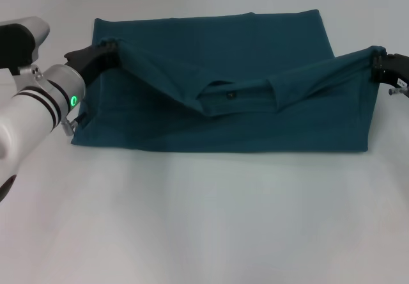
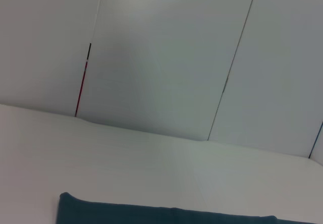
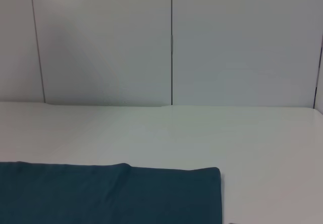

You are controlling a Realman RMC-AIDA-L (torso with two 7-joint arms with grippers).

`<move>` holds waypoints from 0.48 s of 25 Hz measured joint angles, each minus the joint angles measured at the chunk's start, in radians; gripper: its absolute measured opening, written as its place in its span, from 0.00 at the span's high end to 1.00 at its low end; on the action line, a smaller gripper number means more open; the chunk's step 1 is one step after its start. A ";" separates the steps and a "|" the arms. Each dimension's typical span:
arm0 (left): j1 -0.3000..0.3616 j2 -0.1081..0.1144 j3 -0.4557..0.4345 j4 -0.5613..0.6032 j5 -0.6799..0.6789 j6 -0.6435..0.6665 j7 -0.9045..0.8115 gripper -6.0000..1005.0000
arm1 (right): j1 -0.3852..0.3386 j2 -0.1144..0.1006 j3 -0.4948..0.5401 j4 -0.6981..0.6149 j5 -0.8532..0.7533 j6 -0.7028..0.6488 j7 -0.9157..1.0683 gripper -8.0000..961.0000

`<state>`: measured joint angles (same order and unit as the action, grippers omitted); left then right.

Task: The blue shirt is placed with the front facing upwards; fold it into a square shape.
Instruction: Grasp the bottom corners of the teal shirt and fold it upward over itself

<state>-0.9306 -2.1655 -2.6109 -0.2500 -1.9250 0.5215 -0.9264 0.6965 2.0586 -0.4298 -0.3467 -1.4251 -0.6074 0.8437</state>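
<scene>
Head view: I hold the limp blue shirt (image 1: 217,60) by its shoulders, left gripper (image 1: 105,50) and right gripper (image 1: 378,60) each pinching cloth

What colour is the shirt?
Dark teal-blue, plain as it lies now; the shirt shows best in the head view.

1. the blue shirt (image 1: 223,60) lies on the white table (image 1: 204,220), partly folded.
2. the left gripper (image 1: 104,55) is clamped on the shirt's left corner and holds it above the table.
3. the right gripper (image 1: 378,64) grips the right corner; the collar edge sags between them.
</scene>
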 joint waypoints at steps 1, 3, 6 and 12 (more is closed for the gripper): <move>-0.001 0.000 0.000 0.000 0.000 0.000 0.000 0.95 | 0.001 0.000 0.000 0.000 0.000 0.001 0.000 0.96; -0.002 0.000 0.000 0.000 0.000 -0.002 0.000 0.95 | 0.003 0.000 0.000 0.000 0.000 0.001 0.000 0.96; -0.005 0.001 0.000 -0.001 0.000 -0.007 0.000 0.95 | 0.006 0.000 0.000 0.000 0.000 0.002 0.000 0.96; -0.006 0.001 -0.006 -0.003 0.000 -0.010 0.000 0.93 | 0.019 0.000 0.000 0.000 0.000 0.022 0.000 0.96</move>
<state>-0.9369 -2.1643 -2.6171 -0.2526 -1.9252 0.5112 -0.9269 0.7159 2.0584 -0.4302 -0.3466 -1.4251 -0.5856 0.8437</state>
